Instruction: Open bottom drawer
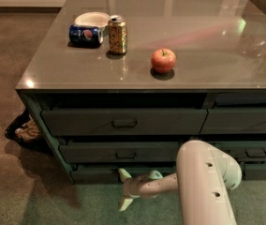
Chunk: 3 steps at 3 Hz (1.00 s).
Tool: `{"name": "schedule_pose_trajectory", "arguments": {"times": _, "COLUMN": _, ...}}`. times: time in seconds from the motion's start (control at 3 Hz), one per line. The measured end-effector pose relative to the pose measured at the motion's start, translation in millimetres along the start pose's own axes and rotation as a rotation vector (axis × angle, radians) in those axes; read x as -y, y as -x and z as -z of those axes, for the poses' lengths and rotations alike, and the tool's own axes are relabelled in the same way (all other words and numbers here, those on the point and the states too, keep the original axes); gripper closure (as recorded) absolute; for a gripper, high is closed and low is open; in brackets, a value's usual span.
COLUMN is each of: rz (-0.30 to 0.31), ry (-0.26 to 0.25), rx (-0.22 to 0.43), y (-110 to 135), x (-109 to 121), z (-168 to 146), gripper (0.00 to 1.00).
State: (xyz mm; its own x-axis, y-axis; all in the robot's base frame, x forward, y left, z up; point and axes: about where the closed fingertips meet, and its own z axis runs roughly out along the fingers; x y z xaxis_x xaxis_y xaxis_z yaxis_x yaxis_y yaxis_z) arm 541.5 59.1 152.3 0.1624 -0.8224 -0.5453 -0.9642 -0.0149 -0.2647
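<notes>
The bottom drawer (93, 173) is the slim dark grey-green front at the foot of the left stack, just above the green floor. Its front sits about in line with the drawers above it, and none of its inside shows. My gripper (122, 189) is low in front of the middle of this drawer, on the end of the white arm (203, 186) that comes in from the right. Its fingers are spread open, one finger (123, 174) up against the drawer front where the centre pull lies and the other pointing down at the floor. The pull itself is hidden behind the finger.
On the grey counter top (208, 55) are a red apple (163, 60), an upright gold can (117, 34), a blue can lying on its side (84, 34) and a white bowl (92, 18). A dark bag (23, 130) lies on the floor left of the cabinet. A second drawer stack (245, 121) is to the right.
</notes>
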Motion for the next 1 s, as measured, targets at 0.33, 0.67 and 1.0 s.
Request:
{"name": "schedule_pose_trajectory", "arguments": {"times": 0.33, "rz": -0.006, "ry": 0.008, "rx": -0.001, "y": 4.2, "x": -1.5, "z": 7.1, "gripper": 0.00}}
{"name": "schedule_pose_trajectory", "arguments": {"times": 0.67, "rz": -0.011, "ry": 0.019, "rx": -0.003, "y": 3.3, "x": -8.3, "z": 7.4, "gripper": 0.00}}
{"name": "schedule_pose_trajectory", "arguments": {"times": 1.0, "rz": -0.026, "ry": 0.030, "rx": -0.014, "y": -0.7, "x": -13.6, "z": 19.4, "gripper": 0.00}}
